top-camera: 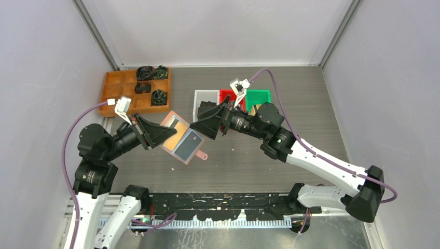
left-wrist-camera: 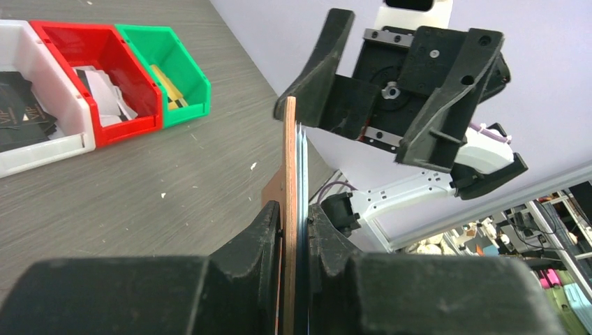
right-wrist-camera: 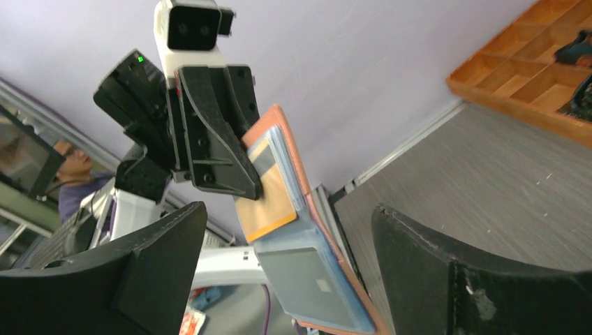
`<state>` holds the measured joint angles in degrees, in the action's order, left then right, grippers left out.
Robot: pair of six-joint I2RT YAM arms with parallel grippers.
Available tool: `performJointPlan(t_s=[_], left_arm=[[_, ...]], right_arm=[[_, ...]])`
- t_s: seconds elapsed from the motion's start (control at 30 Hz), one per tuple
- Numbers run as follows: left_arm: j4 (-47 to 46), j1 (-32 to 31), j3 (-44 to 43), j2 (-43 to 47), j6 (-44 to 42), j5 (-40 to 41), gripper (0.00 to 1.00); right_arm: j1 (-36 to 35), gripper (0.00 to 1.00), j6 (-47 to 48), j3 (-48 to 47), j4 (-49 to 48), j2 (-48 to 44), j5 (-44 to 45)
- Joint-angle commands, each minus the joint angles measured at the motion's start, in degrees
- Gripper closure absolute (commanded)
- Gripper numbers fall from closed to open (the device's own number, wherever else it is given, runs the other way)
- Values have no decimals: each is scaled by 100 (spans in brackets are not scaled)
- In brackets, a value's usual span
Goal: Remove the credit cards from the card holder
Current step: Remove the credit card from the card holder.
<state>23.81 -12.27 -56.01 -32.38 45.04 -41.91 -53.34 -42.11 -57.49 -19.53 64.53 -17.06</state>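
Grey woodgrain bench (top-camera: 321, 109) fills a pale-walled cell. Nearest, the left pincer (top-camera: 158, 133) is clenched on one edge of the card holder (top-camera: 182, 140) and holds it tilted above the bench. Two cards sit in its sleeves, an orange card (top-camera: 178, 128) and a grey card (top-camera: 189, 145). Just beside the holder's far edge the right pincer (top-camera: 201, 123) hangs released, jaws wide. Behind it a white bin (top-camera: 206, 91), a red bin (top-camera: 225, 94) and a green bin (top-camera: 258, 95) stand in a row. A wooden tray (top-camera: 115, 87) lies at the far left.
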Motion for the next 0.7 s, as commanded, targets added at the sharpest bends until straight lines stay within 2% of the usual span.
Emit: performJointPlan(t_s=[0.0, 0.23, 0.33, 0.37, 0.43, 0.6, 0.67], left_arm=[[-504, -12, -165, 68, 141, -262, 100], [-607, -12, -261, 66, 359, -343, 100], [-635, -12, -256, 51, 407, -344, 100], [-635, -16, -252, 42, 413, -333, 100], [-632, -13, -230, 43, 418, -309, 100], [-577, -14, -109, 80, 489, -305, 100], [-476, -13, -55, 134, 449, -285, 100]], right_arm=[[48, 7, 137, -265, -76, 280, -990], [79, 7, -199, 183, -789, 335, -1925], [79, 16, -498, 296, -1143, 468, -2165], [81, 20, -668, 304, -1308, 546, -2271], [83, 36, -1072, 252, -1624, 751, -2448], [78, 85, -1597, -72, -1702, 1184, -2598], [91, 95, -1532, -183, -1402, 1200, -2633]])
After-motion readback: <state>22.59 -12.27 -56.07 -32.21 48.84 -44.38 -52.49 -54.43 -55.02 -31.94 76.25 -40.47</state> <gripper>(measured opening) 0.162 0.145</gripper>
